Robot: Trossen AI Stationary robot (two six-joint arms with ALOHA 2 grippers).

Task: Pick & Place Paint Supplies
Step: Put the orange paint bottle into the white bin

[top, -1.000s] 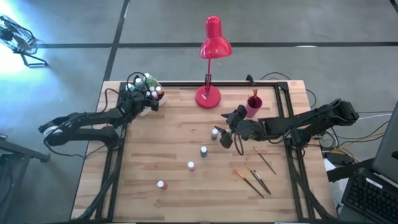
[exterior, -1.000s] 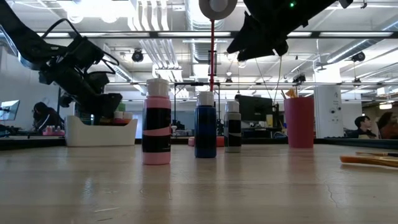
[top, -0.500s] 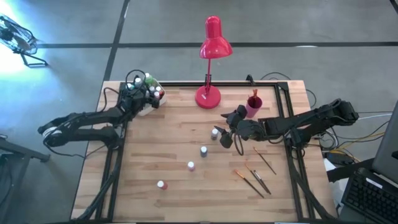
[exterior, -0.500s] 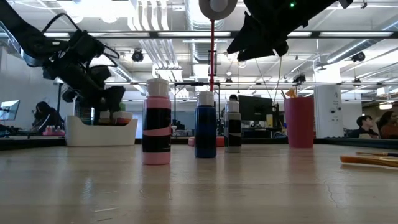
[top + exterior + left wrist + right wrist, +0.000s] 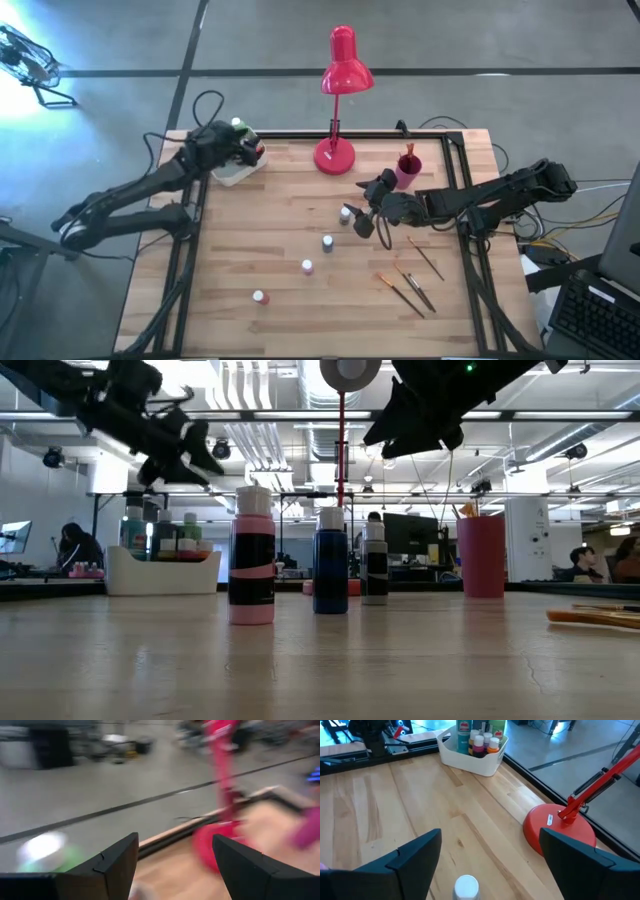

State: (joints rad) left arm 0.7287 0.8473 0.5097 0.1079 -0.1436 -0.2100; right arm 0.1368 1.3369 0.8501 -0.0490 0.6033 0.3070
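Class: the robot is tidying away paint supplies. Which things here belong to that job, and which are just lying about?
Job: loose paint bottles, brushes, white tub of bottles, pink cup.

Lying about: red lamp, cables beside the table.

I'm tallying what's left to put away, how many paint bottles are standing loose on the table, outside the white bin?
4 loose bottles: one beside the right gripper at, one mid-table, one nearer the front, and one nearest the front edge. More sit in the white bin.

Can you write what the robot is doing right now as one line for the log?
left gripper: open, empty, above white bin | right gripper: open, over white-capped bottle | loose bottles: four
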